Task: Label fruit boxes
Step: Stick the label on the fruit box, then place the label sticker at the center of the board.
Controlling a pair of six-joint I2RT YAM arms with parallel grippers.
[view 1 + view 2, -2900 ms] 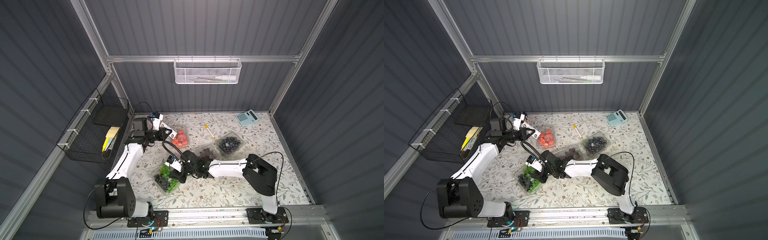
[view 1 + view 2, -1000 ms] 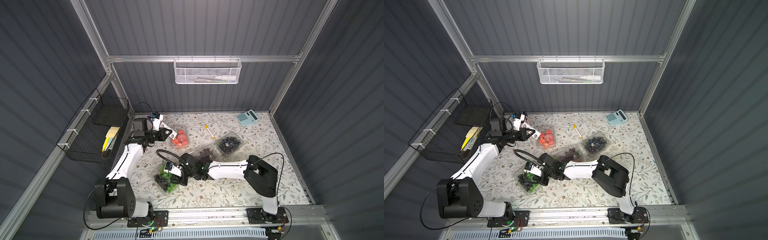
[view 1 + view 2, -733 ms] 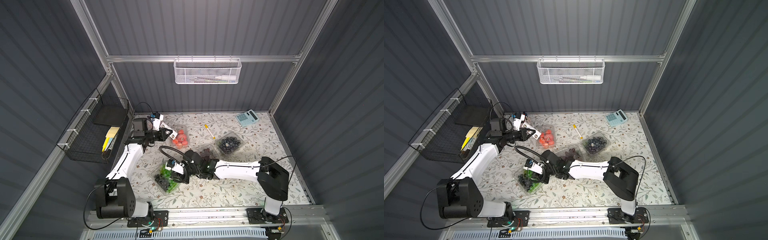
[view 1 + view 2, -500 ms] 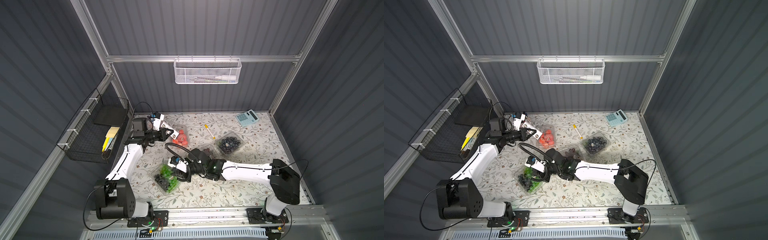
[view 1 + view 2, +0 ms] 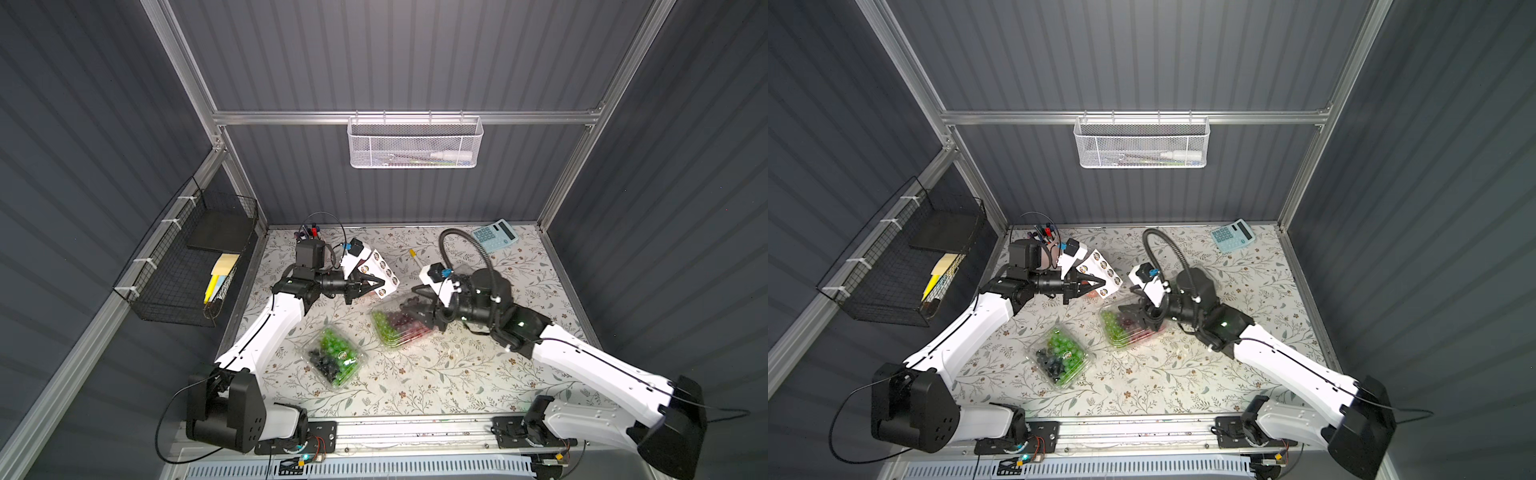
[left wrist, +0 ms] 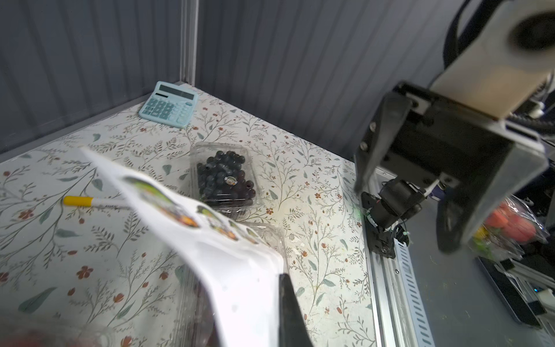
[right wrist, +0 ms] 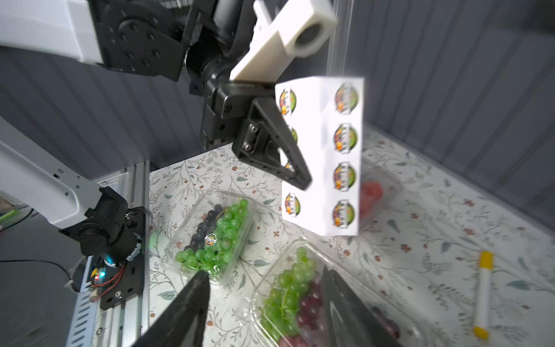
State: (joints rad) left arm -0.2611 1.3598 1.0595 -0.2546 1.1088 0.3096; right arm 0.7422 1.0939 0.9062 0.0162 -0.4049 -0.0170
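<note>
**Right tool** [image 7: 264,273]: jaws wide, empty, held high over the green-and-red grape box [image 7: 295,297]. That box sits mid-worktop [image 5: 457,374], just beside the green-and-black grape box [image 7: 210,234].

**Left tool** [image 7: 297,177]: clamped on one edge of the sticker sheet [image 7: 333,144], held aloft, printed face toward the right arm.

**Box status:**
- Green-and-black grape box and blueberry box [image 6: 223,177]: each shows a round sticker on the lid.
- Green-and-red grape box: no sticker seen; part of lid hidden by jaws.
- Strawberry box [image 7: 371,192]: lies behind the sheet; label status cannot be told.

**Risks, as judged:**
1. Sheet is gripped at one edge only, so the free end can flex away under a pinch. Tool may nip backing instead of a sticker, or drag the sheet out of the left grip.
2. Sticker may cling to the tool rather than transfer. The thin clear lid prob. gives little resistance to pressing.
3. Right tool is high over a light clamshell. A jaw catching the rim could shove or tip it, poss. into its neighbour.
4. The two tools are near each other in both top views. Approach to the sheet risks tool-to-tool contact.
5. Marker pen [image 7: 483,288] is loose on the worktop, apart from the boxes. Low concern.
</note>
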